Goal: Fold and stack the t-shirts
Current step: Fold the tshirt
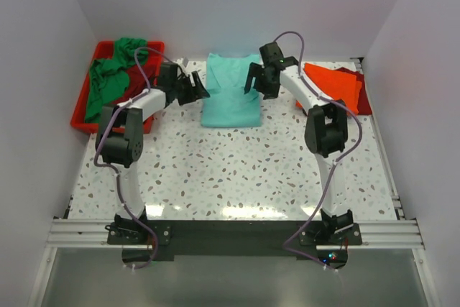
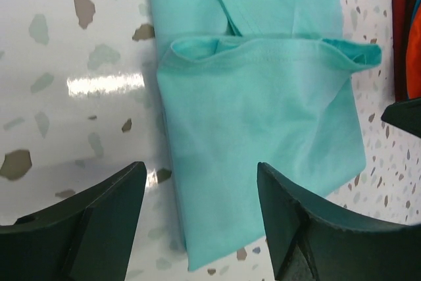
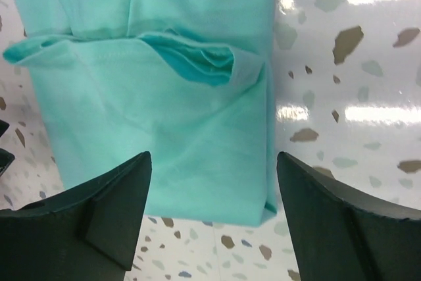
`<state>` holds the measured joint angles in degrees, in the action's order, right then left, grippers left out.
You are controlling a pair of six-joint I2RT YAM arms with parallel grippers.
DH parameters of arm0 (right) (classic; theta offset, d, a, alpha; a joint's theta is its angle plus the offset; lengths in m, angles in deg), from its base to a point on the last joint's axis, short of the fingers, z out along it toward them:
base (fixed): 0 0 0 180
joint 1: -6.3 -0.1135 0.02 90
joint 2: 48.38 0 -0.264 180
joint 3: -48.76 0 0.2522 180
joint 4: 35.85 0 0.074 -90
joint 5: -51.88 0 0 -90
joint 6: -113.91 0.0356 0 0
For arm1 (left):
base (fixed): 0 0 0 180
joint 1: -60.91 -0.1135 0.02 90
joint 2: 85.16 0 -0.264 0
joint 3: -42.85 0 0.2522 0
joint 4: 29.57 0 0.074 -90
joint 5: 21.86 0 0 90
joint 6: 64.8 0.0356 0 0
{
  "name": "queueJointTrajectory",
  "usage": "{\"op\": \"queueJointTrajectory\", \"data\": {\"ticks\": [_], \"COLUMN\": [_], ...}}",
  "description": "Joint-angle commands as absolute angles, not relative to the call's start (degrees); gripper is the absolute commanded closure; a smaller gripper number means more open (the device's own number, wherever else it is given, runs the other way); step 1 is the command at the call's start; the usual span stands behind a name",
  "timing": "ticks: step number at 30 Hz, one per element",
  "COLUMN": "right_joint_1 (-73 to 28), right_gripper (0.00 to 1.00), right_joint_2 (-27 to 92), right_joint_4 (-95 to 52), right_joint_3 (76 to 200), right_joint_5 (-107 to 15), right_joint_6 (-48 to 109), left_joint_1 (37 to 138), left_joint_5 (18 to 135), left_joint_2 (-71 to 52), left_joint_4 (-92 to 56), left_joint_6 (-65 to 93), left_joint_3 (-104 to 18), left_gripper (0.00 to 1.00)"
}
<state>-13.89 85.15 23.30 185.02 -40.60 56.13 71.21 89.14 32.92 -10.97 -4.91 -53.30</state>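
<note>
Tool (image 3: pixel 212 182) is spread wide, with a dark finger (image 3: pixel 118 208) on each side of the gap. The folded teal t-shirt (image 3: pixel 164 110) lies flat on the speckled bench (image 3: pixel 342 97) directly ahead of the tool, and its near edge and right corner sit in the gap between the fingers. Further ahead there's an open hem fold with bunched layers, and bare bench with glare patches lies to the tool's right.

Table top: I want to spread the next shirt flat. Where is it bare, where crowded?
The widest bare patch is the near table, between the two arms and in front of the teal shirt. The back is crowded: red tray with green shirt at left, left gripper and right gripper flanking the teal shirt, orange shirt at right.
</note>
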Motion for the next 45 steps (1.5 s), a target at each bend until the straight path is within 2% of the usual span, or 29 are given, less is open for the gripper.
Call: {"op": "queueJointTrajectory", "data": {"ticks": [1,10,16,29,35,38,45], "right_joint_1": [-13.7,-13.8,-13.8,-14.2,-14.8,-15.2,-15.6], "right_gripper": [0.21,0.41,0.47,0.55,0.65,0.71,0.84], "right_joint_2": [77.3,72.1,74.0,74.9,76.7,77.6,78.1], "right_joint_4": [21.4,16.6,17.7,17.9,17.6,17.7,17.9], "right_joint_3": [179.3,162.6,160.0,156.7,156.9,157.1,156.9], "right_joint_5": [-39.9,-43.2,-42.9,-43.3,-44.8,-45.4,-45.8], "right_joint_6": [54.5,56.8,56.9,58.9,59.5,59.8,60.4], "left_joint_1": [72.0,73.3,73.6,73.9,74.1,74.2,74.8], "left_joint_5": [87.7,87.4,87.5,87.6,86.7,86.1,86.5], "left_joint_2": [26.7,20.6,18.3,17.8,18.3,18.1,19.3], "left_joint_4": [-11.9,-12.4,-12.7,-12.0,-10.6,-9.4,-7.5], "left_joint_6": [-1.0,-1.3,-1.6,-1.1,-0.5,0.0,0.1], "left_joint_3": [-48.8,-38.2,-34.2,-33.3,-33.5,-33.6,-33.3], "left_gripper": [0.27,0.28,0.28,0.29,0.3,0.32,0.45]}}
